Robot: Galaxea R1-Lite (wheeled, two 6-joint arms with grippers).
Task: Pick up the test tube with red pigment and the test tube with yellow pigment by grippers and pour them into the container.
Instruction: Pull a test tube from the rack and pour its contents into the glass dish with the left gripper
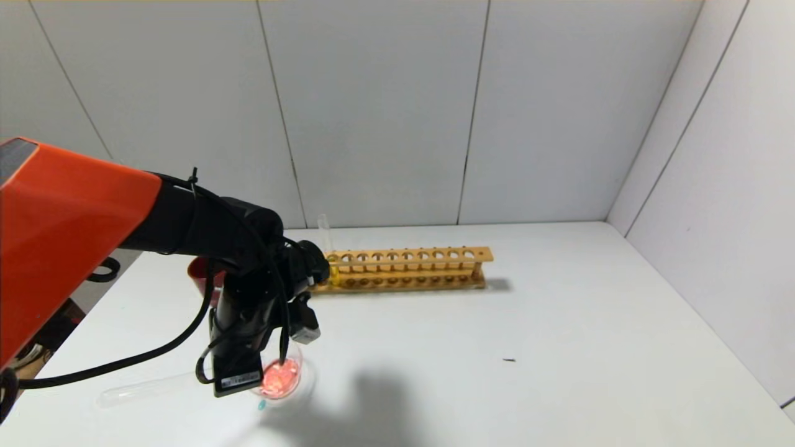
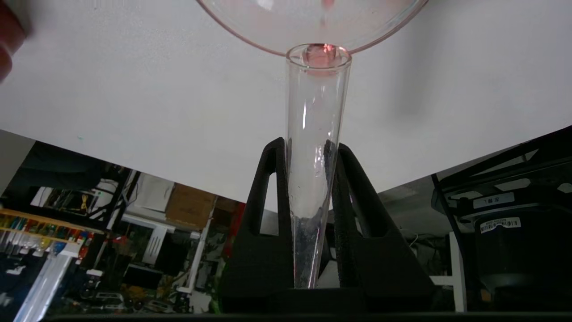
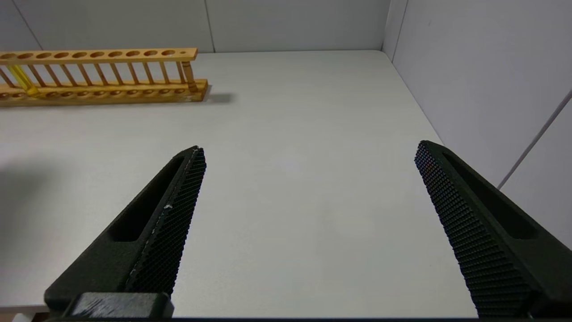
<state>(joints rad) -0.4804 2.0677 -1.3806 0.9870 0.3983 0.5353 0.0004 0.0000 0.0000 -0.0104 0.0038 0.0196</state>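
Left wrist view: the left tool (image 2: 308, 147) is clenched on the red tube (image 2: 315, 134), tipped with its mouth at the container (image 2: 313, 27). Red liquid already sits inside it. The yellow tube (image 1: 330, 257) waits in the rack (image 1: 404, 270). The right tool (image 3: 308, 214) hangs released over the surface (image 3: 290, 134).

Red-pink liquid tints the clear container (image 1: 281, 376); the rack (image 1: 410, 268) is honey-yellow wood — the table (image 1: 497, 372) white, the arm's section (image 1: 56, 230) orange.
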